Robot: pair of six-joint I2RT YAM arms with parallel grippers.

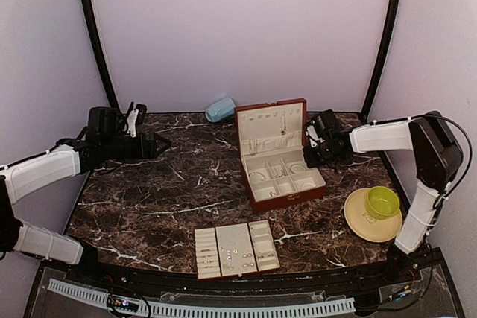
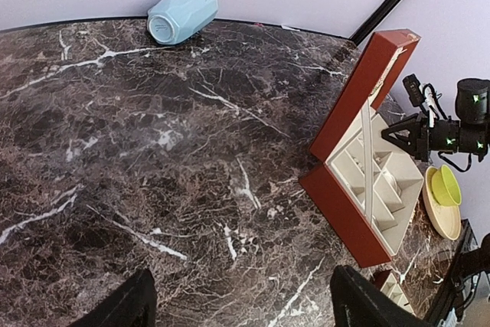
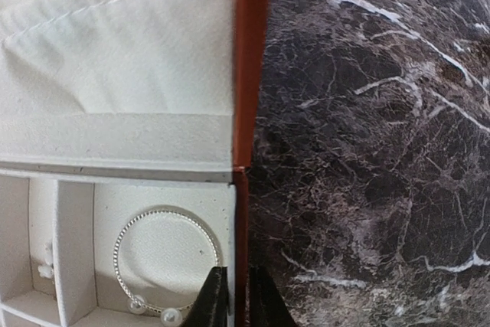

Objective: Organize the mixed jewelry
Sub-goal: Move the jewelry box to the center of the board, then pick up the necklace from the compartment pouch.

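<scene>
- Sitting near the middle of the dark marble table (image 1: 149,206), slightly toward 3 o'clock, a red-brown jewelry box (image 1: 287,197) stands open with its lid upright at the far side.
- Cream compartments fill the box; in the right wrist view a beaded bracelet (image 3: 164,262) lies coiled in the compartment against the box's right wall.
- At 6 o'clock, close to the near edge, a flat cream-lined tray (image 1: 235,249) holds the mixed jewelry (image 1: 238,255): tiny shiny pieces dotted over its middle section, with more in the slotted rows on its left.
- Small pieces also hang inside the box lid, too small to identify.
- At 3 o'clock the right claw (image 3: 233,296) sits at the box's right wall; its two dark fingers (image 3: 213,300) stand close together, one on each side of the red-brown wall. Whether they press on it cannot be told.
- At 9 o'clock the left claw (image 1: 160,144) is above the table, well apart from the box, its jaws spread wide with nothing between them.
- A pale blue faceted vase (image 1: 220,109) lies on its side at 12 o'clock near the back wall.
- A yellow-green bowl (image 1: 382,201) rests on a tan plate (image 1: 361,221) at 4 o'clock, beside the right arm's base.
</scene>
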